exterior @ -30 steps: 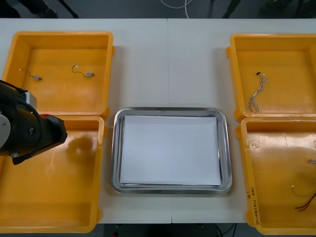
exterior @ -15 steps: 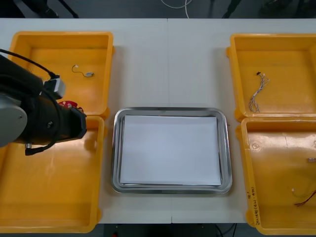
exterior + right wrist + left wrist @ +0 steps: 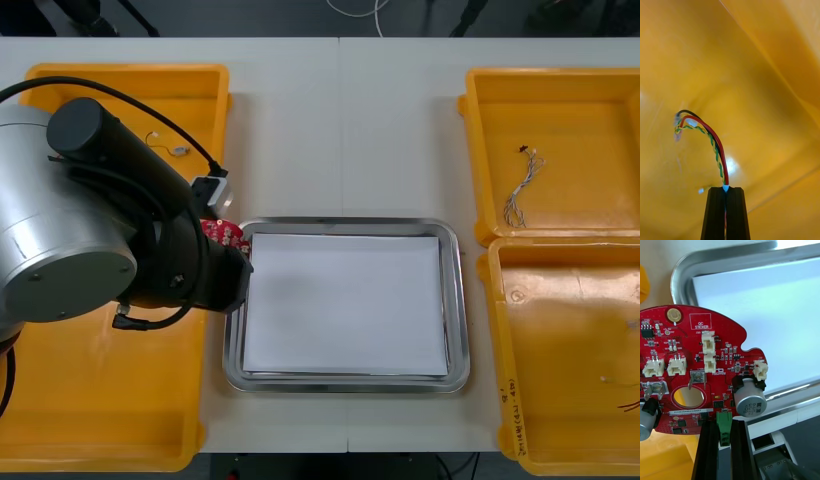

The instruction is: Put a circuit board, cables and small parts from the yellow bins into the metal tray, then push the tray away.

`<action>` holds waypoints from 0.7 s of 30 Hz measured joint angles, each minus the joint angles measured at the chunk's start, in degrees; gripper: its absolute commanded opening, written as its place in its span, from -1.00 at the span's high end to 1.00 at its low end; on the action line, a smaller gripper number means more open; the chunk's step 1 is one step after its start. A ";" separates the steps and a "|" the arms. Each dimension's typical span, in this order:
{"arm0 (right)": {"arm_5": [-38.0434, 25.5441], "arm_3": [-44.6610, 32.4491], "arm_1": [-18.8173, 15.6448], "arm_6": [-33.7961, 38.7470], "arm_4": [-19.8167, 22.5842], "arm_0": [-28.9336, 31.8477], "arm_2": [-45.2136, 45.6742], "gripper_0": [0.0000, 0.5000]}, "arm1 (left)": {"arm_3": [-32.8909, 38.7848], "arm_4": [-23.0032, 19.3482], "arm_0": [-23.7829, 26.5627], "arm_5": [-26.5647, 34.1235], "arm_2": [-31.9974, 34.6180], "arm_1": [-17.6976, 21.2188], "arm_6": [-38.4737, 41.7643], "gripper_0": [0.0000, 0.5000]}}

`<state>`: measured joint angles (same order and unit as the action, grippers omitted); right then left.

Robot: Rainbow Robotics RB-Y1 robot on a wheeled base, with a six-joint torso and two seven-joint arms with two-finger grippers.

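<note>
- Left gripper (image 3: 724,423) is pinching the circuit board (image 3: 696,363) by a green connector (image 3: 724,416) on its edge, over the tray (image 3: 345,226) rim at ten o'clock.
- Board is looking stiff, light and fragile, so an edge hold is sparing its components.
- Right gripper (image 3: 725,189) is clamping a limp red and yellow cable (image 3: 714,144) inside a yellow bin (image 3: 767,75).
- Tray is lying white inside, nothing in it yet; far bin (image 3: 560,100) at two o'clock is holding a thin cable (image 3: 520,190).

Light table (image 3: 340,130), dark floor (image 3: 270,18) beyond.
</note>
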<state>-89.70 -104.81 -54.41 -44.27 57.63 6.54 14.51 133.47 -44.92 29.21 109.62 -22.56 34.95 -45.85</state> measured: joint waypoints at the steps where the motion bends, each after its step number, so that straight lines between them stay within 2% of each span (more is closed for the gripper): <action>1: -0.65 -0.75 -0.35 0.00 0.20 0.00 0.38 1.00 | 0.00 -0.01 0.50 0.00 -1.03 0.00 0.00 0.99; 7: -3.31 -4.27 -2.85 0.00 1.88 0.00 2.45 1.00 | -1.16 -0.01 3.11 0.00 -6.24 -0.04 0.01 0.99; 12: -5.22 -4.97 -4.74 0.00 6.86 -0.07 4.69 1.00 | -4.66 0.67 5.02 0.00 -10.19 -0.23 0.04 0.99; 16: -7.94 -5.77 -5.40 -0.01 9.30 -0.48 7.28 1.00 | -6.98 2.44 6.00 0.00 -13.63 -0.44 0.07 0.99; 21: -9.02 -7.99 -5.87 -0.02 10.35 -1.40 8.56 1.00 | -9.15 3.81 6.90 0.00 -17.19 -0.94 0.15 0.99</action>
<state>-98.72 -112.79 -60.27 -44.29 67.97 5.15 23.07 124.32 -41.11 36.12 109.62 -39.75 34.01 -45.70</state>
